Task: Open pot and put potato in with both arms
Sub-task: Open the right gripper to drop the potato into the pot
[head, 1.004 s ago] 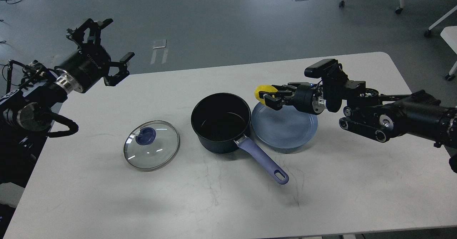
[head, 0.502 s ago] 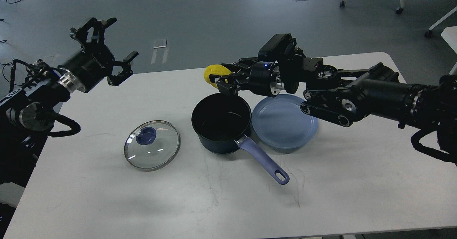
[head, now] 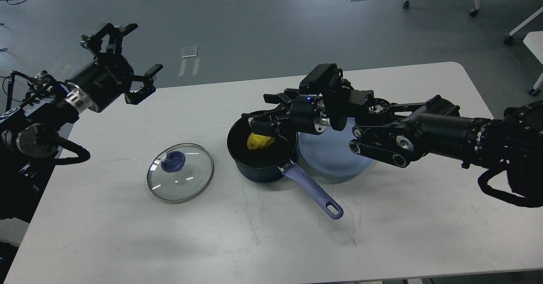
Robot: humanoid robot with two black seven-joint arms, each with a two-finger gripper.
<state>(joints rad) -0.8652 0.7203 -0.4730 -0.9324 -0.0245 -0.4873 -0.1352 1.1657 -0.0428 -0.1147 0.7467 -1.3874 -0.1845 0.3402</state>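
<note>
The dark navy pot [head: 254, 171] stands open at the table's middle, its lavender handle [head: 312, 189] pointing to the front right. The yellow potato [head: 258, 142] lies inside the pot on its black bottom. My right gripper [head: 262, 113] hangs just over the pot's back rim with its fingers spread apart, open and above the potato. My left gripper [head: 141, 48] is open and empty, held high in the air over the table's back left edge, far from the pot.
The glass lid [head: 180, 172] with a blue knob lies flat on the table left of the pot. A round grey-blue plate [head: 335, 159] sits right of the pot, partly under my right arm. The white table [head: 271, 241] stretches toward the front.
My right gripper moved left from over the plate to over the pot's rim and opened. The potato went from the gripper into the pot. My left arm barely moved.
</note>
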